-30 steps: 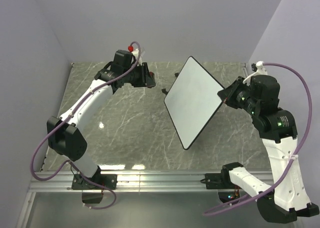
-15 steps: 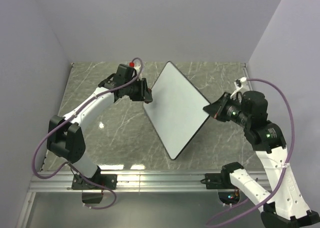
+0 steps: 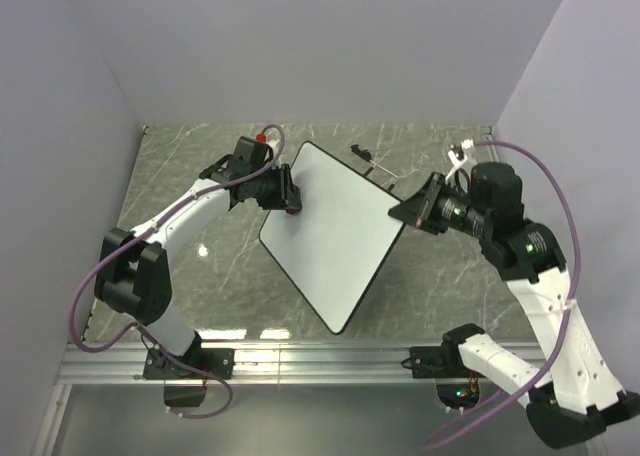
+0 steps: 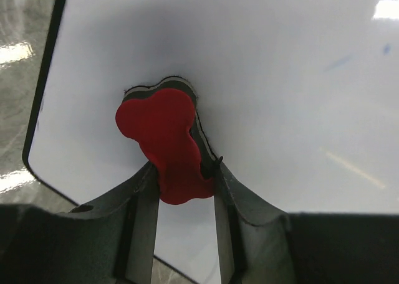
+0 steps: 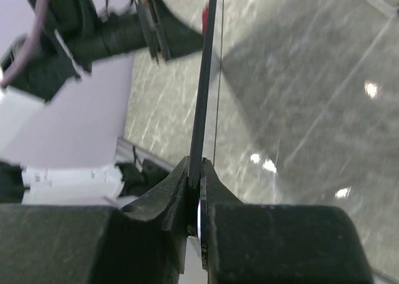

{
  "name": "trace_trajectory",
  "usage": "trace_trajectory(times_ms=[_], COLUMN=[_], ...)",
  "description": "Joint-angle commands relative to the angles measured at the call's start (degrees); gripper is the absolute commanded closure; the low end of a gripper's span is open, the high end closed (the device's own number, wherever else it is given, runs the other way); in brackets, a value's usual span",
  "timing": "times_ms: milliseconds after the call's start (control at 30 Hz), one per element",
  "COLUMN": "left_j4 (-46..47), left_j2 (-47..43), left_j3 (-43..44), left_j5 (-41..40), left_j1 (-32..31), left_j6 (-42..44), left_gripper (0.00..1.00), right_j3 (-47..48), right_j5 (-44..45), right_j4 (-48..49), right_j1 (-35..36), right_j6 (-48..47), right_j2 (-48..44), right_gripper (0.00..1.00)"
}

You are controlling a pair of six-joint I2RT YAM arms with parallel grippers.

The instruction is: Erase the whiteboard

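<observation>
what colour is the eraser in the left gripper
Red, with a dark backing layer. The eraser shows best in the left wrist view.

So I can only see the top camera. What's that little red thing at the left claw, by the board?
Observer: It's a red eraser shaped like a bone, pinched in the left gripper and pressed against the whiteboard.
Operator: Is there any scribble to rub off?
Observer: Yes, the left wrist camera shows faint blue marks, up and right of the eraser.
Operator: How does the right claw hold the board?
Observer: The right gripper is shut on the board's thin edge, seen side-on.
</observation>
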Motion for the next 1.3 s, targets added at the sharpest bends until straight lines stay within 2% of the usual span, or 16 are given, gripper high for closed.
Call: trace_trajectory(times_ms=[0,267,400,600,700,733,800,833,900,933,967,1000,1133,1267], left_j4=[0.0,-3.0,-6.5,-10.1,-9.1,-8.8,-7.4,-7.1,-7.0,-7.2,-7.7,-8.0,-8.5,-8.1], left_j2=[-4.0,-12.1,-15.6,-18.7,-19.7,-20.0,-20.0,-19.9,-19.3,-18.8,-18.4,-17.9,-15.8,-16.2], left_j3=[-1.1,-0.9,-2.4,-10.9,-17.3,-20.2,-22.6,-24.6,-24.3,-23.2,-22.4,-21.7,-18.5,-18.3], left_j5=[-3.1,-12.7,-18.1,-24.0,-22.4,-21.9,-21.1,-21.1,-21.2,-21.6,-21.8,-21.8,-21.1,-20.8], left_j1=[-0.9,-0.7,-0.7,0.1,0.4,0.4,0.4,0.4,0.4,0.4,0.4,0.4,0.5,0.5], left_j6=[-0.2,-1.5,-2.0,-3.6,-4.5,-5.2,-5.7,-6.3,-6.3,-6.4,-6.5,-6.4,-6.2,-5.9], left_gripper=[1.00,1.00,1.00,1.00,0.81,0.67,0.55,0.45,0.38,0.16,0.04,0.00,0.01,0.01], right_j3=[12.5,31.7,40.1,41.7,40.5,40.1,39.5,39.3,38.6,38.1,36.5,35.7,30.0,28.2], right_j5=[0.9,16.9,27.9,42.0,48.1,49.1,52.6,53.5,54.8,54.9,55.0,54.9,53.3,53.0], right_j4=[17.6,18.5,17.3,14.1,12.9,13.0,12.5,12.5,12.7,12.9,13.7,14.0,16.5,17.4], right_j1=[0.9,0.3,0.2,0.2,0.2,0.3,0.3,0.2,0.2,0.3,0.2,0.2,0.3,0.3], right_j6=[0.4,-1.8,-1.8,-3.3,-3.9,-4.3,-5.0,-5.7,-6.3,-6.7,-6.5,-6.1,-3.2,-1.9], right_j2=[4.1,19.9,23.6,23.0,21.3,20.7,19.8,19.4,19.1,18.8,18.5,18.3,17.0,16.4], right_gripper=[1.00,1.00,1.00,1.00,1.00,1.00,1.00,1.00,1.00,1.00,1.00,1.00,1.00,1.00])
